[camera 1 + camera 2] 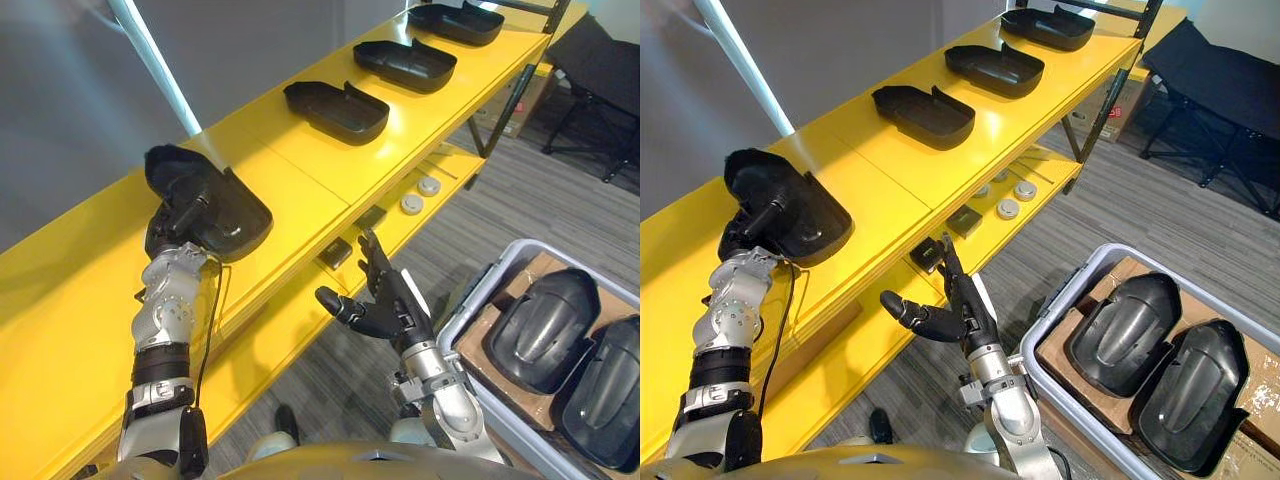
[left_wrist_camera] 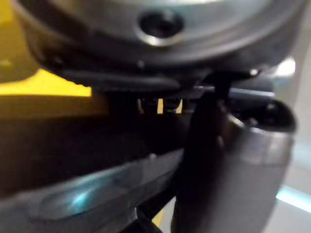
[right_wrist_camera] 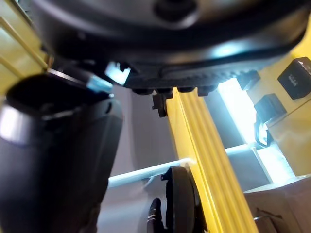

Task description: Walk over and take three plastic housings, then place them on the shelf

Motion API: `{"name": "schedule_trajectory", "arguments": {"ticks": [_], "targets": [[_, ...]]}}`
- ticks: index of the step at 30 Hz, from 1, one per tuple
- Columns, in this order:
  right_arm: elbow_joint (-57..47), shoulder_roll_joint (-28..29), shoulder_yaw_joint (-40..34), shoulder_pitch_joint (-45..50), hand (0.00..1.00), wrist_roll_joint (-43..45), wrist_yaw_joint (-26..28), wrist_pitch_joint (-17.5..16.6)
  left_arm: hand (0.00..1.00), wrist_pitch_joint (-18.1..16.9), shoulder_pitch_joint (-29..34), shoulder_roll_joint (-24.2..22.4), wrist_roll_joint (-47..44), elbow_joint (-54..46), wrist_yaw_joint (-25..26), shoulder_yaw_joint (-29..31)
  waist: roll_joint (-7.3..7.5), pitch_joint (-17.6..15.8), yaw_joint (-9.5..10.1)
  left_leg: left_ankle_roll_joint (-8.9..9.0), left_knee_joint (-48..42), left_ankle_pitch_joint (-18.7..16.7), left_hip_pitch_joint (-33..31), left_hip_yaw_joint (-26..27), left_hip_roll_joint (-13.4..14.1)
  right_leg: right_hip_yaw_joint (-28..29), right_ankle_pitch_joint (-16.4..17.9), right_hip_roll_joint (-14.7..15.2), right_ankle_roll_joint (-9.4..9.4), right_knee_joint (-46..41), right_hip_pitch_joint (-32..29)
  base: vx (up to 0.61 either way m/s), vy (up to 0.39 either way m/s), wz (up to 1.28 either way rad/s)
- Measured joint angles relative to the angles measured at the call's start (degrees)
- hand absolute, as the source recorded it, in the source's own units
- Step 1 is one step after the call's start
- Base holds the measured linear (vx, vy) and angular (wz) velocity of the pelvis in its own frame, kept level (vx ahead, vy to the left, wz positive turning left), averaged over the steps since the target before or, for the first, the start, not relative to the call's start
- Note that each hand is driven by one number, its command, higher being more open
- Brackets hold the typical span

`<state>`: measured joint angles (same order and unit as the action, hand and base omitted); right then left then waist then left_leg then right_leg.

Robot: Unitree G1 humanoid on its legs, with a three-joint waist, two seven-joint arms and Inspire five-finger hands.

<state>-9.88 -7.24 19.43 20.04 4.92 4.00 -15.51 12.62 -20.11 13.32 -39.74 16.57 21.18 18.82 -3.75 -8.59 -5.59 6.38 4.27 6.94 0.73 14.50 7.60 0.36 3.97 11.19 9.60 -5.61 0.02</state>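
Left hand is clamped on a black plastic housing at the near end of the yellow shelf top board. The thumb lies across the inside of the shell; the fingers are hidden under the rim. The housing sits tilted, its far edge on or just above the board (can't tell which).

Three more housings are already lined up, open side up, further along the shelf top, well apart from each other.

Right hand is empty, fingers straight and spread, hanging out in front of the shelf's lower board.

Grey bin stands well out from the shelf on the right-hand side, with two housings lying dome-up on cardboard.

Handling, my read:
- thin moulded shell, light and stiff
- glossy outside, likely slippery, so don't palm the dome
- pinch the rim wall, thumb inside and fingers outside, as the left hand does now
- should take a short drop, but set it flat so it doesn't rock
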Motion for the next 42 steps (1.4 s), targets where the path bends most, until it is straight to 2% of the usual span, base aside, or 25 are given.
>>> {"name": "schedule_trajectory", "arguments": {"ticks": [5, 7, 14, 19, 25, 30, 34, 36, 37, 39, 42], "targets": [[-0.02, -1.06, 2.15, -1.17, 1.0, 0.02, 0.05, 0.01, 1.0, -0.94, -2.01, 1.12, 3.03, 2.0, 1.12, -1.17, 0.57, -1.27, -0.42, -0.03, 0.11, 0.32, -0.04, -0.57, -0.02, -0.3, 0.03, -0.03, 0.0, -0.36, -0.04, -0.04, 0.0, 0.05], [-0.02, -1.78, 3.71, -1.24, 1.0, 0.02, 0.09, 0.01, 1.0, -1.18, -3.22, 1.2, 7.33, 3.41, 2.37, -1.16, 0.61, -1.45, -0.98, -0.07, 0.44, 0.67, -0.05, -0.82, -0.02, -0.47, 0.05, -0.08, 0.01, -0.36, -0.15, -0.02, 0.001, 0.02], [-0.03, -1.89, 4.21, -2.37, 1.0, -0.02, -0.6, -0.01, 1.0, -0.8, -4.76, 2.15, 18.99, 6.04, 6.55, -1.15, 0.67, -1.72, -1.1, -0.13, 0.44, 1.05, -0.07, -1.36, -0.02, -0.63, 0.05, -0.15, 0.0, -0.72, -0.11, 0.0, 0.0, 0.0], [-2.06, -1.97, 4.55, -3.62, 1.0, -0.03, -0.78, -0.01, 1.0, 2.26, -4.76, 3.71, 29.53, 6.04, 8.07, -1.6, 0.91, -1.87, -1.2, -0.18, 0.44, 1.12, -0.06, -1.76, -0.03, -0.93, 0.04, -0.19, -0.01, -0.61, 0.2, 0.0, -0.002, 0.02], [-6.68, -2.1, 5.12, -7.6, 1.0, -0.22, -0.97, -0.18, 1.0, 6.49, -4.54, 5.75, 33.85, 5.17, 6.44, -3.82, 0.95, -1.87, -1.32, -0.19, 0.45, 1.19, 0.83, -2.49, -0.02, -1.52, 0.03, -0.25, -0.04, -0.25, 1.65, -0.01, -0.005, 0.04], [-8.73, -2.56, 2.58, -13.15, 1.0, -2.88, -0.9, -1.47, 1.0, 6.08, -3.13, 6.75, 33.61, 2.29, 5.32, -4.48, 1.07, -1.84, -0.78, -0.22, 0.45, 1.51, 0.87, -3.38, -0.06, -2.29, 0.0, -0.26, -0.08, -0.23, 2.23, -0.03, -0.007, 0.08], [-9.61, -5.84, -0.69, -18.36, 1.0, -6.0, -0.57, -2.98, 1.0, 1.67, 1.6, 6.93, 30.95, -9.3, 3.65, -5.0, 1.53, -1.75, -0.07, -0.14, 0.44, 1.73, 0.86, -4.49, -0.13, -3.34, -0.01, -0.26, -0.09, 0.06, 3.04, -0.01, -0.009, 0.13], [-9.55, -7.61, -3.73, -22.44, 1.0, -7.1, -0.14, -3.38, 1.0, -3.59, 4.97, 6.34, 26.63, -20.89, 3.13, -6.24, 1.56, -1.74, 1.04, -0.13, 0.44, 1.87, 0.83, -5.55, -0.27, -4.25, -0.05, -0.25, -0.11, 0.47, 3.92, -0.01, -0.016, 0.18], [-9.54, -7.79, -3.94, -22.88, 1.0, -7.21, -0.14, -3.47, 1.0, -4.24, 5.22, 6.13, 26.44, -22.0, 3.14, -6.24, 1.56, -1.74, 1.02, -0.12, 0.44, 1.89, 0.84, -5.77, -0.29, -4.45, -0.07, -0.25, -0.11, 0.62, 4.16, -0.01, -0.016, 0.29], [-9.14, -9.42, -5.38, -26.99, 1.0, -9.24, 0.3, -4.6, 1.0, -9.11, 5.71, 3.94, 25.69, -27.58, 3.39, -6.14, 1.56, -1.73, 1.5, -0.1, 0.44, 2.16, 0.86, -7.03, -0.35, -5.88, -0.09, -0.27, -0.13, 0.95, 5.2, -0.02, -0.019, 0.25], [-7.21, -11.32, -5.37, -32.65, 1.0, -9.22, 1.05, -5.77, 1.0, -11.54, 7.71, 1.8, 26.7, -32.13, 3.42, -6.15, 1.53, -1.71, 2.37, -0.06, 0.46, 2.39, 0.85, -7.95, -0.37, -6.94, -0.24, -0.29, -0.22, 1.39, 5.94, -0.04, -0.014, 0.16]]}}
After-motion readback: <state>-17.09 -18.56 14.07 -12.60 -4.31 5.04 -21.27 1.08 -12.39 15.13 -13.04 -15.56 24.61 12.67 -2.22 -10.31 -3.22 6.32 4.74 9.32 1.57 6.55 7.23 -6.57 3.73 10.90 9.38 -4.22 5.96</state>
